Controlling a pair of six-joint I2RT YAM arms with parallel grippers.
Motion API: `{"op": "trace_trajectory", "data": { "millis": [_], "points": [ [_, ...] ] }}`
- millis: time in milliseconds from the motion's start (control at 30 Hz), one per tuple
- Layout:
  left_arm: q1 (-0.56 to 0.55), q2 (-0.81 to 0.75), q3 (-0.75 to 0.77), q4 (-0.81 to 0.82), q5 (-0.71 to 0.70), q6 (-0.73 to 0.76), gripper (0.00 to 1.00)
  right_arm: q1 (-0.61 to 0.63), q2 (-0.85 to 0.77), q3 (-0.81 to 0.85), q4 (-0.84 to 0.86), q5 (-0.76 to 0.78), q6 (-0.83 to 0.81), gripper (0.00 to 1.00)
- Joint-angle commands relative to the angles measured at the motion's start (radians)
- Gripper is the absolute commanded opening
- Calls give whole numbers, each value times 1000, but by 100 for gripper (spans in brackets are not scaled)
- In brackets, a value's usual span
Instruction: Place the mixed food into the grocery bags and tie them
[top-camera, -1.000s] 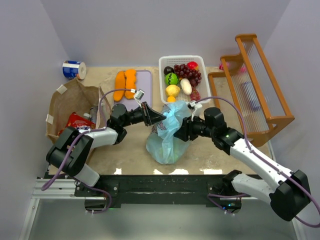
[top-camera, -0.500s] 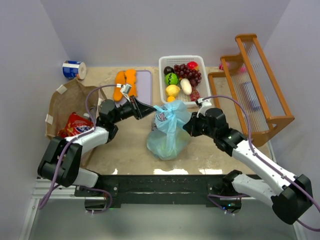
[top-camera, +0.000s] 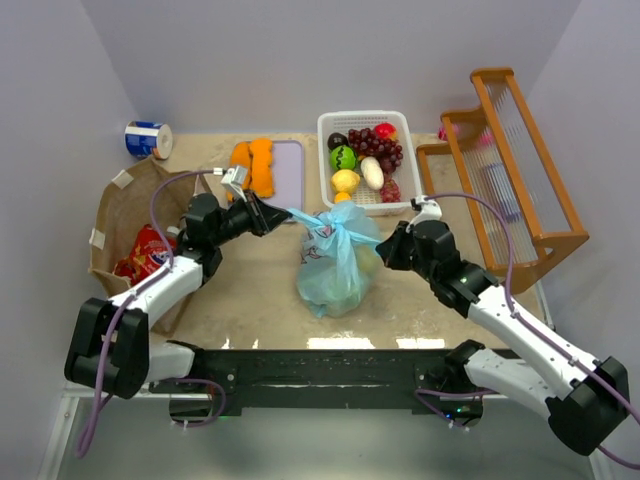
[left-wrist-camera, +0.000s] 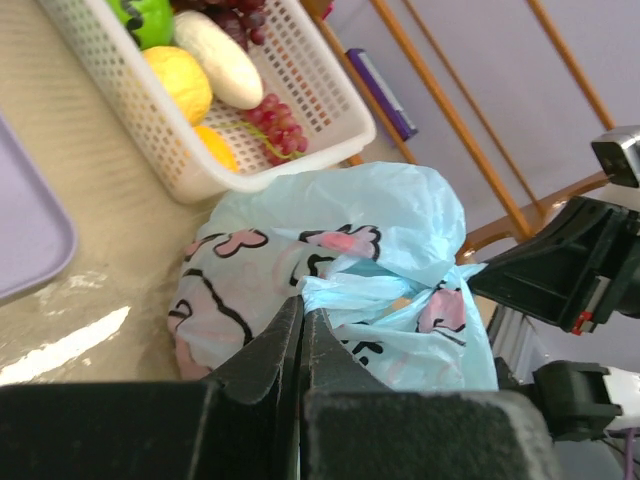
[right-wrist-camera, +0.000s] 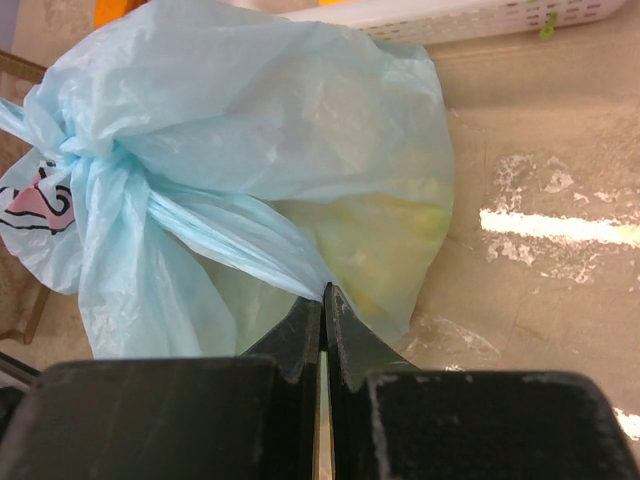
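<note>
One knotted blue bag (top-camera: 335, 268), a tail pinched in my left gripper (top-camera: 272, 213), another in my right gripper (top-camera: 383, 250); one paper bag (top-camera: 128, 205), one white basket (top-camera: 324, 165).

I'm working in a lab test cell, not a real kitchen: plain pale lilac panel walls (top-camera: 330, 60) box in a small beige stone-look tabletop (top-camera: 250, 290), a black metal mounting rail (top-camera: 330, 365) runs along its near edge, and the groceries are plastic toy fruit (top-camera: 345, 158) in a white slotted plastic basket (top-camera: 325, 140).
</note>
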Motion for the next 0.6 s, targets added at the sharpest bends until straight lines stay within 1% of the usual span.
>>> {"op": "trace_trajectory", "data": {
  "millis": [0,100,333,567],
  "points": [
    [62,-47,35,-118,-251,144,0,-24,-17,-44,-138,156,63,0],
    [63,-57,20,-132,-272,167,0,-25,-40,-53,-177,182,94,0],
    [53,-60,4,-109,-257,182,0,-27,-83,-80,-227,185,120,0],
    [4,-57,27,-140,-289,228,0,-25,-139,-85,-242,214,115,0]
  ]
}}
